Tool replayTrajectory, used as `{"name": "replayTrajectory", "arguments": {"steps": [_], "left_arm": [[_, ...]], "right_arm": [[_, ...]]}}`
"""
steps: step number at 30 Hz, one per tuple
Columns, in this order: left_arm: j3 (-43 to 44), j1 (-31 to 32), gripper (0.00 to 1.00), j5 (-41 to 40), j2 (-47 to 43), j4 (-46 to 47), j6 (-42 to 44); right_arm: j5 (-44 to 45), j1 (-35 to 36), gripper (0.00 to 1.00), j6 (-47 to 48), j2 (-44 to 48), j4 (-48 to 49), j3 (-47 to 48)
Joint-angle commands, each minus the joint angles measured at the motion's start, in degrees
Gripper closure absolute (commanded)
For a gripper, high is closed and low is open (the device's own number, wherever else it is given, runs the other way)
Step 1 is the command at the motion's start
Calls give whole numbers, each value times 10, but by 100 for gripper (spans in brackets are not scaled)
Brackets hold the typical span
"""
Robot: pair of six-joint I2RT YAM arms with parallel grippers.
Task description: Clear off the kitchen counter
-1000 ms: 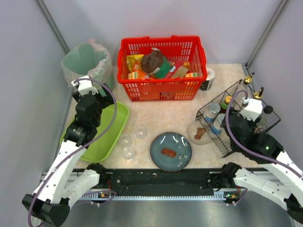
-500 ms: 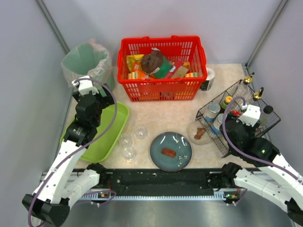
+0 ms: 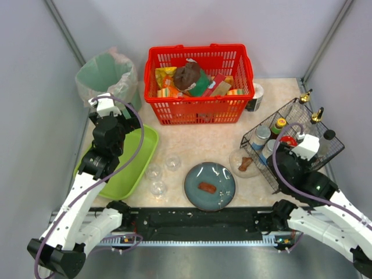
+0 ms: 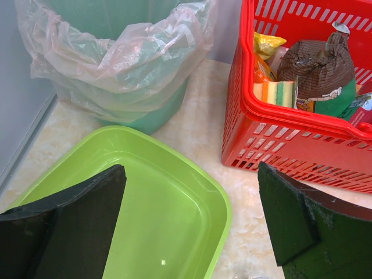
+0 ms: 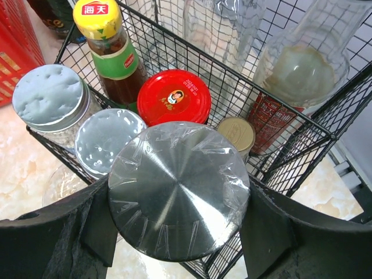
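- The main risk is a bad landing. The right claw [image 5: 179,200] hangs over the black wire rack [image 3: 336,152], which is already crowded. Just beyond the steel-lidded jar [image 5: 179,189], a round one sealed in clear film, stand a red-lidded jar [image 5: 176,96] and a small gold-capped jar [image 5: 236,133]. Set down on either cap, the jar would sit tilted and could topple.
- The film looks slick, so the jar might twist or slide in the grip on the way down.
- Spreading the fingers in so tight a spot could catch the wires or nudge the tall clear glass bottle with the red label [image 5: 296,81].
- The wide lid hides the jar's base, so I cannot tell whether it hangs free or already rests on something.
- The right claw is closed about partway on the jar, one dark finger on each side of the lid.
- The right arm is folded up from its base, with the wrist pointing more forward than down over the rack's near part.
- The left claw [image 4: 189,218] is spread fully wide and holds nothing. It hovers over the lime-green plastic tray [image 4: 163,168], and its arm reaches forward along the left side.
- The kitchen counter [image 3: 215,139], pale marbled stone, lies beneath everything. A blue plate with a food scrap [image 3: 210,186] and clear glasses [image 3: 157,188] are left on it.
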State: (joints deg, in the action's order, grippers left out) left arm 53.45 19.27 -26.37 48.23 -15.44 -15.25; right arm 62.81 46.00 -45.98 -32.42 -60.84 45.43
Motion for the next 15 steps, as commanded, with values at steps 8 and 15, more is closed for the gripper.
{"name": "replayTrajectory", "arguments": {"steps": [8, 15], "left_arm": [[8, -1, 1, -2, -9, 30, 6], [8, -1, 1, -9, -9, 30, 12]], "right_arm": [[38, -6, 59, -122, -26, 20, -48], [41, -6, 52, -127, -21, 20, -62]]}}
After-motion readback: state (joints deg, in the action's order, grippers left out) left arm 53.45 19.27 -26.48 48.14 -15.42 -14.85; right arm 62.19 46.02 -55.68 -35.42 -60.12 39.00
